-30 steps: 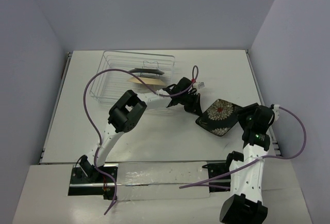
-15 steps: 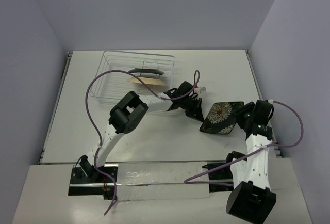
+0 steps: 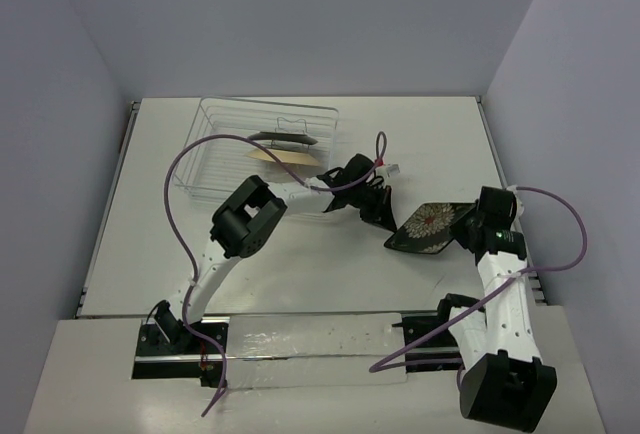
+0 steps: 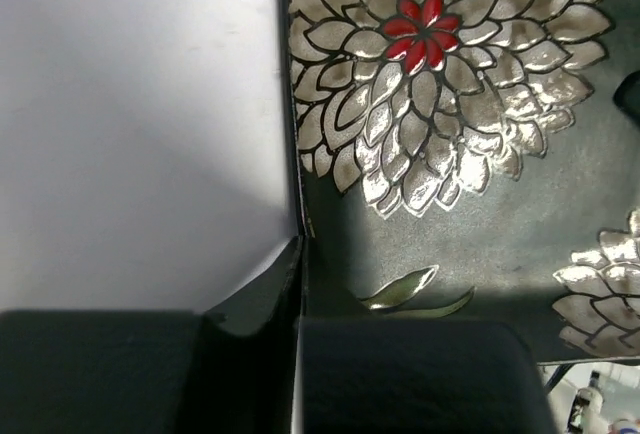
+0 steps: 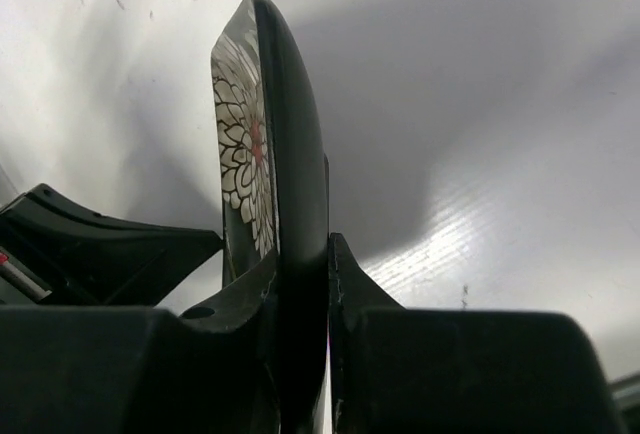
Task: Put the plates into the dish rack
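Observation:
The black square plate (image 3: 430, 227) with white flowers is held tilted just above the table, right of centre. My right gripper (image 3: 468, 230) is shut on its right edge; the right wrist view shows the plate (image 5: 292, 124) edge-on between the jaws of that gripper (image 5: 300, 264). My left gripper (image 3: 386, 216) is shut beside the plate's left edge, and the plate's flowered face (image 4: 450, 104) fills the left wrist view above that gripper (image 4: 300, 289). The wire dish rack (image 3: 215, 179) stands at the back left. Two plates stand in it: a dark edge-on one (image 3: 285, 139) and the cream one (image 3: 288, 157).
The left arm's purple cable (image 3: 180, 204) loops over the rack's front left. The right arm's cable (image 3: 575, 244) hangs near the table's right edge. Walls close in the table at the back and both sides.
The right gripper closed on the black plate's right edge and tipped it up from lying flat. The left gripper stayed at the plate's left edge.

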Tool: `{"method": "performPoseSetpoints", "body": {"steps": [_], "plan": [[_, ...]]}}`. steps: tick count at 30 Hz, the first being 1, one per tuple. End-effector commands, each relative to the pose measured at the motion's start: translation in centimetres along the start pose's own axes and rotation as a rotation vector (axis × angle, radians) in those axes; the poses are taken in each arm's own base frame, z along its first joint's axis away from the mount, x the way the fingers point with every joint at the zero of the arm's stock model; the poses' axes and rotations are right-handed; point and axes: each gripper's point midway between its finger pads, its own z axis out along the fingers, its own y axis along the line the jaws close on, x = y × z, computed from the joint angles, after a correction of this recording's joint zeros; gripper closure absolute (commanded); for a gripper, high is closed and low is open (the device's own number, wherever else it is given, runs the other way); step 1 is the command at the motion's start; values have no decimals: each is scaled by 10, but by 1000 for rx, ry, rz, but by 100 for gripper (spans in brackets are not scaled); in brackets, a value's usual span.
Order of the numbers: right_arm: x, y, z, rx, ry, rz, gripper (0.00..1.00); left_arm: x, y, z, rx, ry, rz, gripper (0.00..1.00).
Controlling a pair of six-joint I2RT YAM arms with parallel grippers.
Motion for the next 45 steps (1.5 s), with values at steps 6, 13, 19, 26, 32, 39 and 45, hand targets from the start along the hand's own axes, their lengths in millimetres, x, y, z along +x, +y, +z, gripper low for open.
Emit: {"method": "performPoseSetpoints", "body": {"steps": [6,13,19,26,32,39,45], "plan": [[-113,67,-85,-160,-375,-96,100,-104,-170,-90,139,-219,355,38],[-165,141,-183,-489,-646,-290,100,-165,-227,-208,53,-447,440,1],[-167,211,-283,-798,-879,-686,100,-185,-174,-379,-290,-760,297,1],[-103,261,-341,-1132,-984,-1083,100,-111,-53,-518,-809,-1058,-47,1],[-44,335,-323,-1075,-911,-1326,100,-64,-8,-573,-856,-1209,-322,1],[26,401,-319,-987,-920,-1586,100,-23,20,-594,-974,-1252,-547,1],[63,434,-293,-822,-931,-1697,100,9,35,-588,-994,-1241,-638,1]]}}
